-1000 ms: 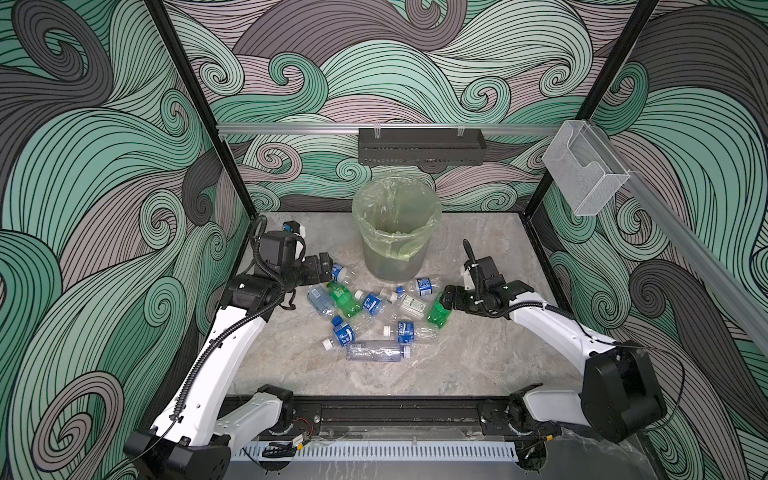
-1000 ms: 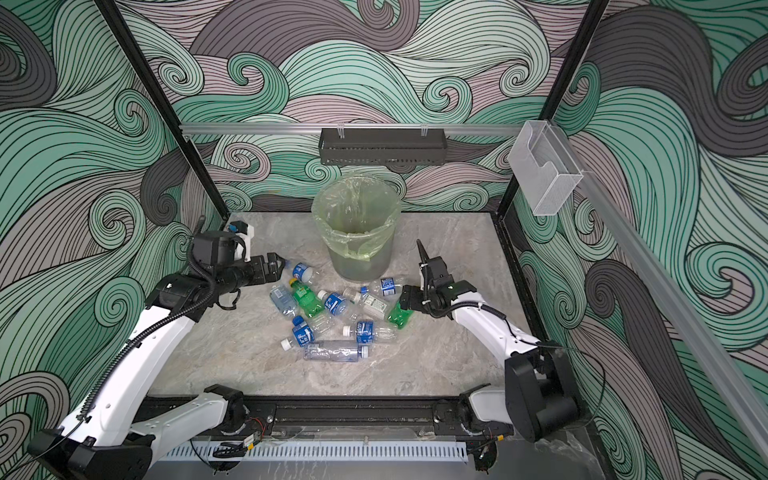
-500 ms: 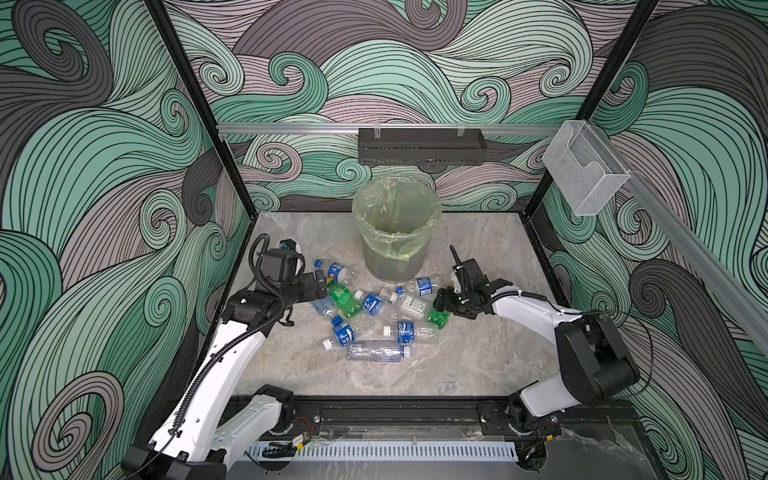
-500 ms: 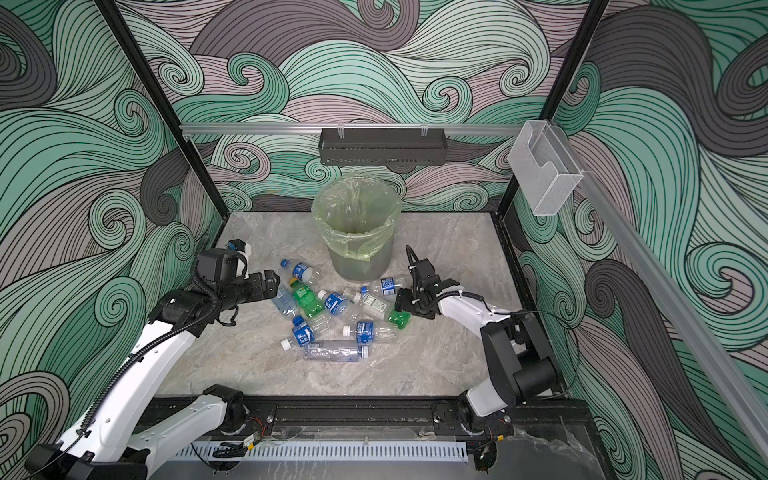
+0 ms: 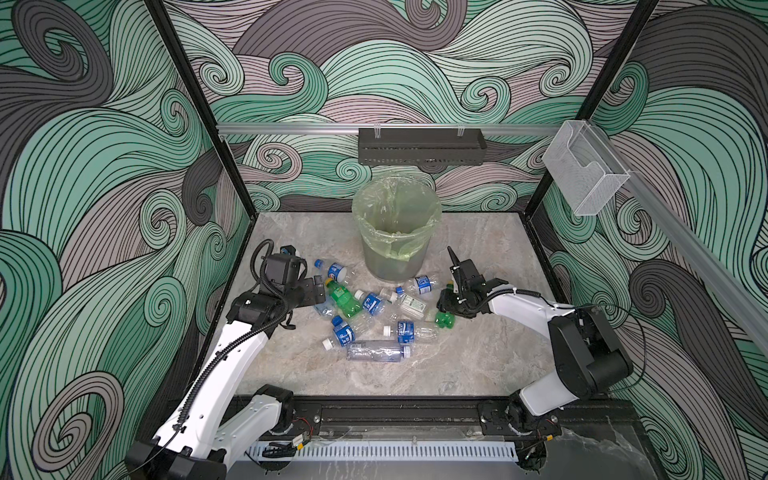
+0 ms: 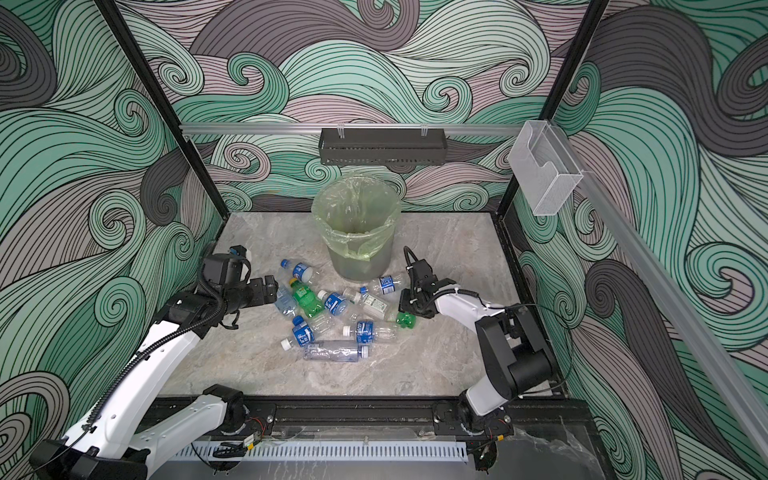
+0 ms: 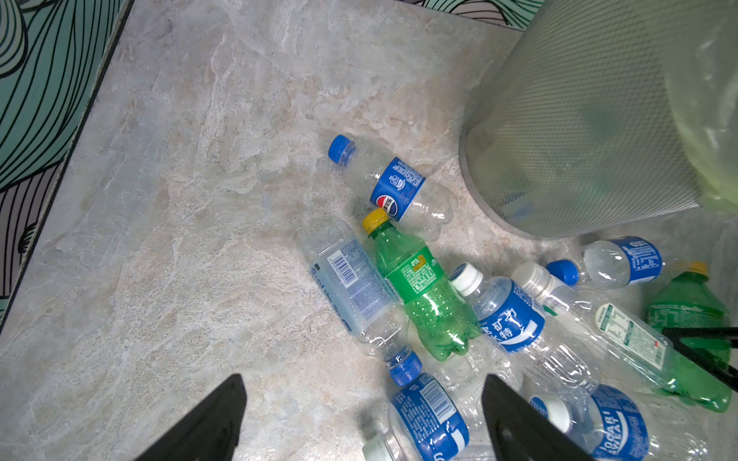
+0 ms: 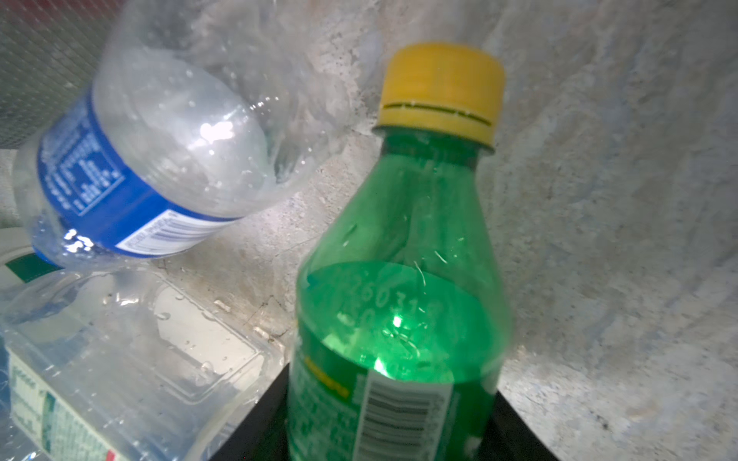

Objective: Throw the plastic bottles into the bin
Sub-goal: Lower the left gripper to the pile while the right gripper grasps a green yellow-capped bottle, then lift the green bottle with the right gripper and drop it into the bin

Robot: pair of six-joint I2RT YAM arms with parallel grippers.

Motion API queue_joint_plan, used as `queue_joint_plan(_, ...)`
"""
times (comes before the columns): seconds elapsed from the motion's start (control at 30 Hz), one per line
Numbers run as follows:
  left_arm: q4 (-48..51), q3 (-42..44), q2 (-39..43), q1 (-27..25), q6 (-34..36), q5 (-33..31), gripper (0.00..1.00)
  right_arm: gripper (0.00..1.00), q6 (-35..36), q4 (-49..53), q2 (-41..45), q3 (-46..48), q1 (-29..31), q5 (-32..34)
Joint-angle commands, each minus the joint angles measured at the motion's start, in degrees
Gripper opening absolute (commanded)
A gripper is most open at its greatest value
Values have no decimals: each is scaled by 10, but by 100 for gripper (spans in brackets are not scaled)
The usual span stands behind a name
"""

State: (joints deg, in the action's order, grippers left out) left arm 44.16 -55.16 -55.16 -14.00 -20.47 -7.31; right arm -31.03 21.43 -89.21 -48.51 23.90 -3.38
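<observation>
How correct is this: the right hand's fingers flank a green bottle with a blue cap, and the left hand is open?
The cap is yellow, not blue; the right wrist view shows it. The green bottle is between the right hand's fingers, and the left hand is open.

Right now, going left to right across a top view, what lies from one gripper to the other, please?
Left gripper → yellow-capped green bottle → white-capped blue-label bottle → white-label bottle → right gripper, closed on a second green bottle.
</observation>
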Motion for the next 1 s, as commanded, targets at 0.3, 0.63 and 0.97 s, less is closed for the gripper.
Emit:
queue_joint_plan(0.3,-17,15,-11,4,-33,-32,95,51,56,52,117,-9,2,35)
queue_joint_plan(0.63,-21,21,-14,5,-48,-45,95,49,65,84,185,-58,2,4)
queue_joint_plan(0.97,-24,23,-15,5,-56,-53,95,43,79,137,173,-252,11,-93)
